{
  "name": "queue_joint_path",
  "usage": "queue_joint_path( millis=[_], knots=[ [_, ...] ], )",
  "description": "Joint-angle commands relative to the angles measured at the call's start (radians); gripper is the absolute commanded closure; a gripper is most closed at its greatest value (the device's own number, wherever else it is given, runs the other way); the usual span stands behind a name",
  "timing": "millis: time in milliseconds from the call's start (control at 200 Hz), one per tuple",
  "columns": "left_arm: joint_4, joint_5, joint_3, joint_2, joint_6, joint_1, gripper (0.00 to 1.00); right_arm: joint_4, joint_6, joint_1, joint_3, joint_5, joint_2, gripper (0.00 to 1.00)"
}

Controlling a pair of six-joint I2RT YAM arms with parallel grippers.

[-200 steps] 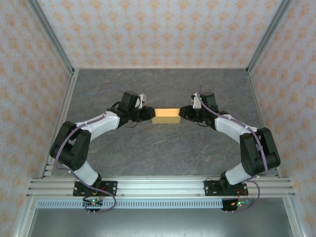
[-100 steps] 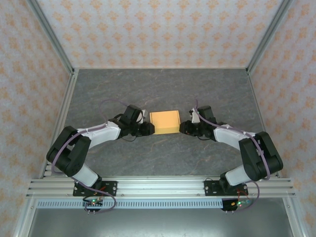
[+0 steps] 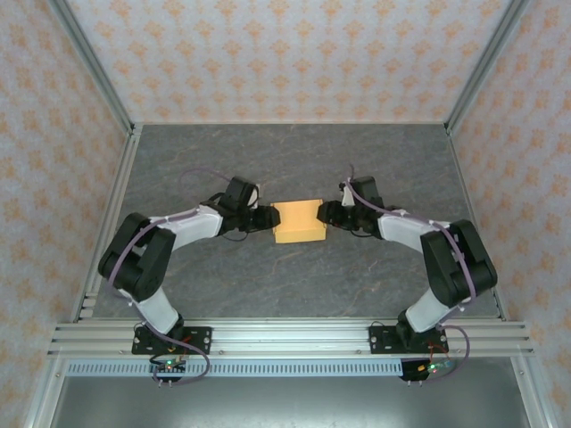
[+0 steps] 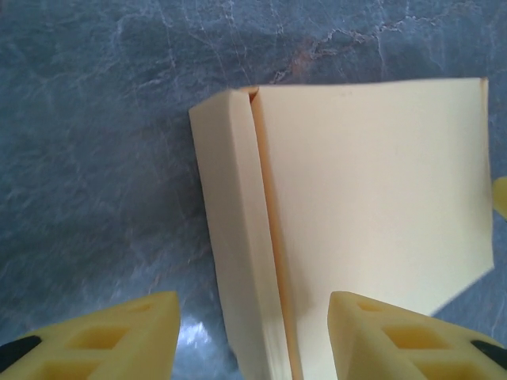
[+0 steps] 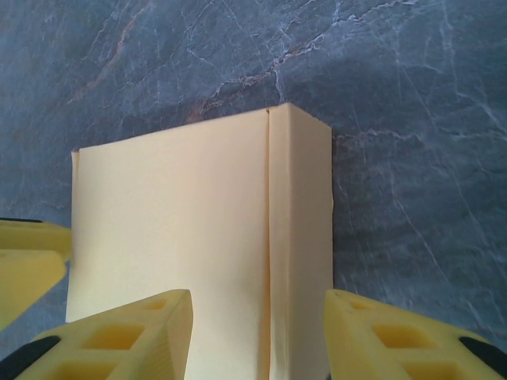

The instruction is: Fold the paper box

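Bracketing the paper box from both ends

I see the paper box (image 3: 297, 221) lying around the middle of the dark marbled desk (image 3: 294, 156), about midway between its left and right edges. My left gripper (image 3: 267, 217) sits at the box's left end and my right gripper (image 3: 326, 214) at its right end. On the left wrist camera the left gripper is released, with its yellow fingers (image 4: 119, 340) spread wide around the box's folded end and bare desk showing beside one pad. The right wrist camera shows the right gripper released too, straddling the opposite folded end
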Motion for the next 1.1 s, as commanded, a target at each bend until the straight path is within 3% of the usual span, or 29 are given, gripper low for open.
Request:
queue_joint_path(
  millis=[0, 165, 260, 385, 530, 661, 1096],
  knots=[
    [0.023, 0.013, 0.028, 0.015, -0.027, 0.001, 0.48, 0.042, 0.026, 0.002, 0.025, -0.028, 0.025, 0.54],
    [-0.021, -0.002, 0.053, 0.027, -0.008, 0.000, 0.48, 0.001, -0.018, 0.003, 0.041, -0.021, 0.044, 0.54],
    [-0.070, -0.063, 0.045, -0.013, 0.030, 0.000, 0.47, -0.105, -0.107, 0.004, 0.044, 0.076, -0.028, 0.53],
    [-0.112, -0.143, 0.010, -0.117, 0.099, 0.002, 0.41, -0.234, -0.222, 0.012, 0.013, 0.162, -0.158, 0.39],
    [-0.155, -0.163, 0.080, -0.132, 0.147, 0.000, 0.37, -0.297, -0.276, 0.108, -0.034, 0.294, -0.220, 0.35],
    [-0.217, -0.183, 0.213, -0.052, 0.219, -0.007, 0.36, -0.302, -0.257, 0.152, -0.055, 0.390, -0.204, 0.35],
    [-0.512, -0.091, 0.725, 0.361, 0.430, -0.054, 0.38, -0.158, -0.157, 0.231, -0.084, 0.458, -0.075, 0.37]
  ],
)
